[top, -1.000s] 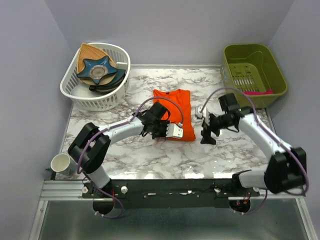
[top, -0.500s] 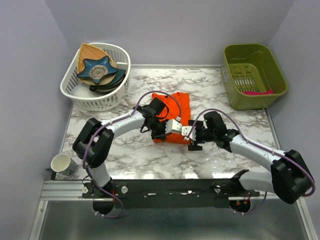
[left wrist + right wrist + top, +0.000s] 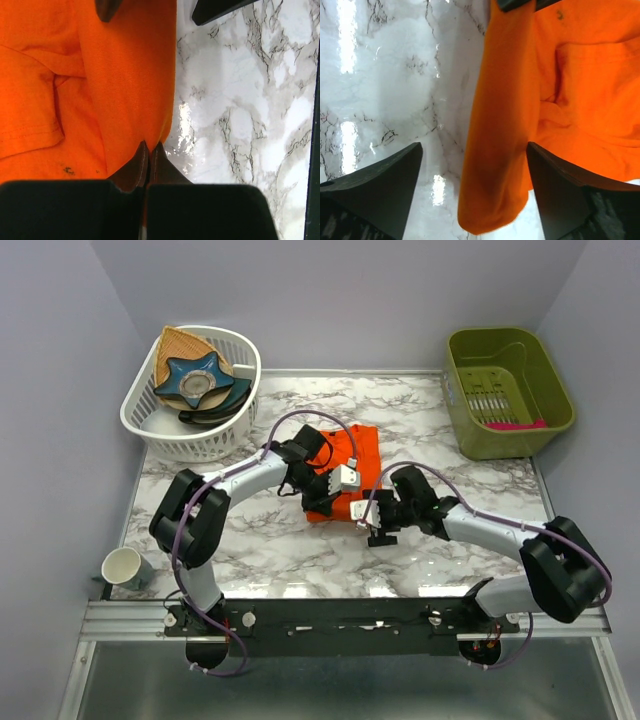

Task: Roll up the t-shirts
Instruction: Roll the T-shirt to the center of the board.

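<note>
The bright orange t-shirt (image 3: 364,448) lies folded on the marble table (image 3: 450,410) in the middle. My left gripper (image 3: 333,497) is at its near edge. In the left wrist view this gripper (image 3: 150,149) is shut on the shirt's folded edge (image 3: 130,75), with orange fabric pinched between the fingertips. My right gripper (image 3: 362,516) is right beside it at the shirt's near right corner. In the right wrist view it (image 3: 472,192) is open, and the raised fold of shirt (image 3: 500,150) hangs between its two fingers without being gripped.
A white basket (image 3: 215,440) at the back left holds a blue star-shaped dish (image 3: 195,378) and a tan woven fan piece (image 3: 180,343). A green bin (image 3: 553,390) at the back right holds a small pink item (image 3: 518,424). A paper cup (image 3: 122,567) stands at the near left edge.
My right arm has swung left from the bare marble to the shirt's near right corner. My left gripper has shifted slightly back and holds the shirt's near edge.
</note>
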You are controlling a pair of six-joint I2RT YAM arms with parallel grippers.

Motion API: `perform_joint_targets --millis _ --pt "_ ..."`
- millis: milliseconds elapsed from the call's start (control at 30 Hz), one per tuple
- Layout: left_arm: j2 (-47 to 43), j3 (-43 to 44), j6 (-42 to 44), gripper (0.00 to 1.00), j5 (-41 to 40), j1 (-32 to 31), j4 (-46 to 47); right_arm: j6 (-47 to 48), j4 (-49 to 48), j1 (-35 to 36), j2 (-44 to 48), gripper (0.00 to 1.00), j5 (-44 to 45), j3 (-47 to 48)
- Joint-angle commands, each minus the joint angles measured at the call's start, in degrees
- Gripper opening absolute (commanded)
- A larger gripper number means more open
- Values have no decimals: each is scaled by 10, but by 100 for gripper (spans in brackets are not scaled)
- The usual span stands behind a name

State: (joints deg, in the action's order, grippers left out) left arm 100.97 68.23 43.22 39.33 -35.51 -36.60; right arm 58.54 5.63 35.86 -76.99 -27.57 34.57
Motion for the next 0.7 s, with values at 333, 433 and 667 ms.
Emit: perform_joint_targets --millis 333,433,667 --pt "33 49 39 0 75 28 -115 -46 28 10 -42 18 53 64" --pt "48 74 41 0 97 38 -162 -64 105 0 -55 9 16 113" --pt "106 132 73 0 165 62 -327 -3 416 -45 -99 8 -131 223"
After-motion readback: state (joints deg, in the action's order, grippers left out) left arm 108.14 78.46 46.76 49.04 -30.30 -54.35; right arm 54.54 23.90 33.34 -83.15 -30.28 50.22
